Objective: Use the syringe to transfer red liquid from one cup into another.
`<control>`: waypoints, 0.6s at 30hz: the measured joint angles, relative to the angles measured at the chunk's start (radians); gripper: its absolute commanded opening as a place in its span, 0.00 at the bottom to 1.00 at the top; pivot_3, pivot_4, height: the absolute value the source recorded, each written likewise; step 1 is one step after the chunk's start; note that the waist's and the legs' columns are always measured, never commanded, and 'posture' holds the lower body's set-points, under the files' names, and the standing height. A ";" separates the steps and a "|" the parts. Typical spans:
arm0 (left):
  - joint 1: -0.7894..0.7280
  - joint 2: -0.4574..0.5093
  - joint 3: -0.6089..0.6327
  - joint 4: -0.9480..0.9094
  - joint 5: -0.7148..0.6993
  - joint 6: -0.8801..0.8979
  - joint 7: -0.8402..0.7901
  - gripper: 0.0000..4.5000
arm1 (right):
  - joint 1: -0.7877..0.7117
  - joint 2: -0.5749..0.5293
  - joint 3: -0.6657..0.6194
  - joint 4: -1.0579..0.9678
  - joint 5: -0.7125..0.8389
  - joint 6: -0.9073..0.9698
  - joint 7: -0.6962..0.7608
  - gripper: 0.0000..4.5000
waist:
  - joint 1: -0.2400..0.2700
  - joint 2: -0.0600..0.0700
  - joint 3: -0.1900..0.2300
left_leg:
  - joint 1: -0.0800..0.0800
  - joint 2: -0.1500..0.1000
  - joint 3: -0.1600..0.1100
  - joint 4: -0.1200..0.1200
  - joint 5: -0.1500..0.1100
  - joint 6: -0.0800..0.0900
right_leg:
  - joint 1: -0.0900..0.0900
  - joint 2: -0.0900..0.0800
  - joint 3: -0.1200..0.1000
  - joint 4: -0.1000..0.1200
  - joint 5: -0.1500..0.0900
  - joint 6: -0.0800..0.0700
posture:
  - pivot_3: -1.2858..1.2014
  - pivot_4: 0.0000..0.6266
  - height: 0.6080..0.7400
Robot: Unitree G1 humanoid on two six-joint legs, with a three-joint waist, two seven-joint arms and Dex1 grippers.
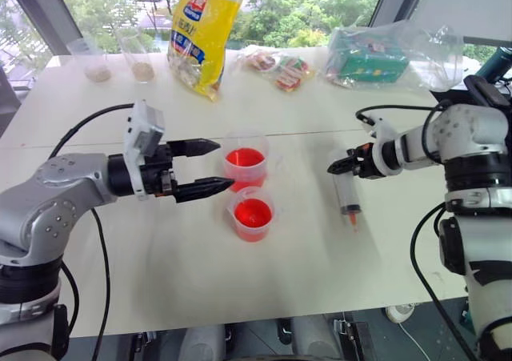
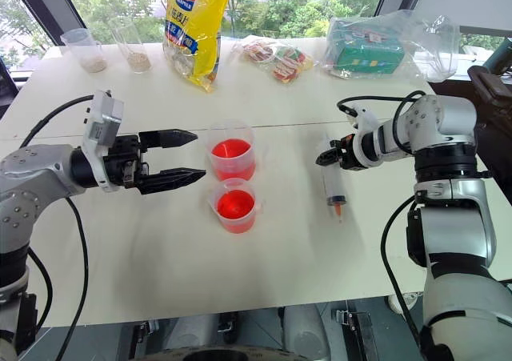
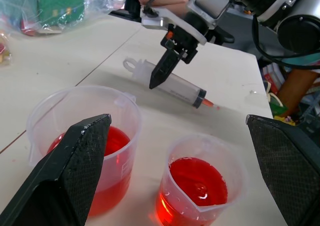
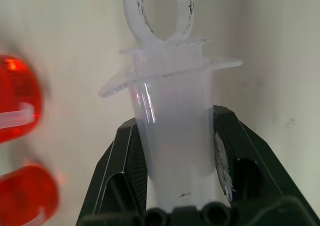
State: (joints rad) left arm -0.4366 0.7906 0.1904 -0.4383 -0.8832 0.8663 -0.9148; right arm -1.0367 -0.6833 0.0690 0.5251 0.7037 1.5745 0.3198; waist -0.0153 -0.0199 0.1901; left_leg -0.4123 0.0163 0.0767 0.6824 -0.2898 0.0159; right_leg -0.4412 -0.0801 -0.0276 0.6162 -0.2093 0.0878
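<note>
Plastic bags point(image 1: 384, 53) and yellow pouch point(image 1: 202, 33) lie behind the cups point(image 1: 246, 167).

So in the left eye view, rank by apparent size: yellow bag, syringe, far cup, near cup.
1. Yellow bag, clearly largest.
2. Far cup.
3. Near cup, close to the far one.
4. Syringe, slimmest, partly under the right gripper.

yellow bag point(image 1: 202, 33), green box point(image 1: 366, 57) at the back.

I'm seeing two cups point(image 1: 250, 186) standing just ahead of my spread left gripper point(image 1: 210, 167). Bare table point(image 1: 300, 217) is lying between them and my right gripper point(image 1: 340, 166).
</note>
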 measured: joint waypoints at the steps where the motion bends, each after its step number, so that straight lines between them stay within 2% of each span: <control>1: 0.001 0.001 0.000 -0.002 0.000 0.000 0.004 0.99 | 0.007 -0.001 0.029 -0.003 -0.020 -0.012 0.020 0.32 | 0.000 0.000 0.000 | 0.000 0.000 0.000 0.000 0.000 0.000 | 0.000 0.000 0.000 0.000 0.000 0.000 | 0.52 0.24 1.00; 7: 0.007 0.004 -0.001 -0.014 0.003 -0.002 0.023 1.00 | 0.015 0.000 0.101 -0.053 -0.072 -0.041 0.129 0.98 | 0.002 -0.001 0.000 | 0.001 0.000 -0.001 0.001 0.000 0.000 | 0.002 0.000 0.000 0.000 0.000 0.000 | 0.52 0.24 1.00; 13: 0.008 0.014 -0.003 -0.018 0.002 -0.001 0.030 1.00 | 0.017 -0.023 0.120 -0.111 -0.099 -0.022 0.198 0.99 | 0.003 0.000 0.000 | 0.002 0.000 0.000 0.001 0.000 0.000 | 0.003 0.000 0.000 -0.001 0.000 0.000 | 0.52 0.24 1.00; 18: 0.015 0.036 -0.003 -0.031 0.000 0.000 0.029 1.00 | 0.048 -0.198 0.105 -0.393 -0.025 -0.053 0.378 0.99 | 0.003 0.001 0.000 | 0.000 0.000 -0.001 -0.001 -0.001 0.001 | 0.000 0.000 -0.001 -0.001 0.000 0.001 | 0.52 0.24 1.00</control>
State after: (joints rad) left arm -0.4217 0.8267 0.1876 -0.4697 -0.8831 0.8664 -0.8861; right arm -0.9888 -0.8810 0.1737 0.1318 0.6784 1.5215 0.6982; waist -0.0120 -0.0192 0.1905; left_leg -0.4122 0.0163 0.0759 0.6818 -0.2904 0.0166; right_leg -0.4409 -0.0802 -0.0282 0.6155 -0.2092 0.0885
